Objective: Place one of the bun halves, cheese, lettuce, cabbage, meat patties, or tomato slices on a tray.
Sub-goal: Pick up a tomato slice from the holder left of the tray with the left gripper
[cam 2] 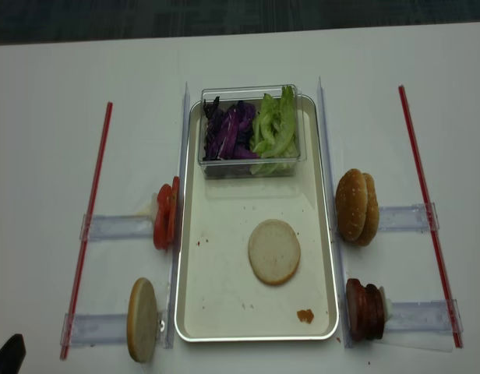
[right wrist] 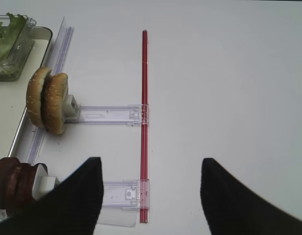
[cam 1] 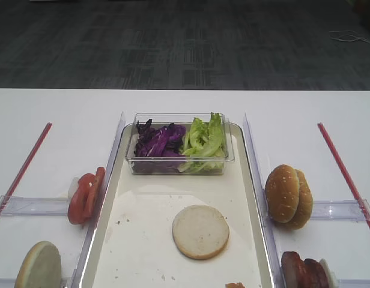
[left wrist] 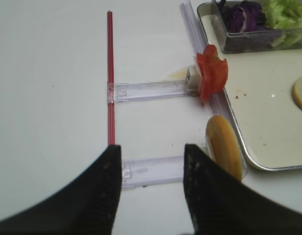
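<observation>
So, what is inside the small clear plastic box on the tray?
The clear box holds purple cabbage on its left and green lettuce on its right. The leaves hide the box floor, so anything beneath them cannot be seen.

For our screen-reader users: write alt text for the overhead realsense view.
A bun half lies cut face up in a long tray, before a clear box of cabbage and lettuce. Tomato slices, buns and patties stand outside.
</observation>
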Robot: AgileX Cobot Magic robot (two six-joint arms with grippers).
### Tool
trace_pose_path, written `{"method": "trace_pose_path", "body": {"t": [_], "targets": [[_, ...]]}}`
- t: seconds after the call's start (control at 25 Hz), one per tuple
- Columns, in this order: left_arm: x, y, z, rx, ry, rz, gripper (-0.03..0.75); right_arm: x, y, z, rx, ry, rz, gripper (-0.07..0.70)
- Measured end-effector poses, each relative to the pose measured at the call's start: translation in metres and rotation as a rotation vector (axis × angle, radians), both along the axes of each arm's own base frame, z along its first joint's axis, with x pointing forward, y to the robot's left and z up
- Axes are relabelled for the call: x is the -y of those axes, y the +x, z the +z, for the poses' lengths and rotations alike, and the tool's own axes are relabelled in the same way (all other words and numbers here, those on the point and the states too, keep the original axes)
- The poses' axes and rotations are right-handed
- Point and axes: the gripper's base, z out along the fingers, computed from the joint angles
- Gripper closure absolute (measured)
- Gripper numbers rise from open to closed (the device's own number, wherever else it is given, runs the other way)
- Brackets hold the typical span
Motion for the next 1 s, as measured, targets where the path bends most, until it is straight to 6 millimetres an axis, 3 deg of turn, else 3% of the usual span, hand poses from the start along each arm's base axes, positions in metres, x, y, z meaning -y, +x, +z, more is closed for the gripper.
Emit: {"method": "trace_pose_path", "body": {"t": [1.0], "targets": [[0.0004,0.0000,0.0000,0.000,-0.003,-0.002,0.428,0.0000,0.0000,0.0000,0.000,0.000,0.000,0.178]]}}
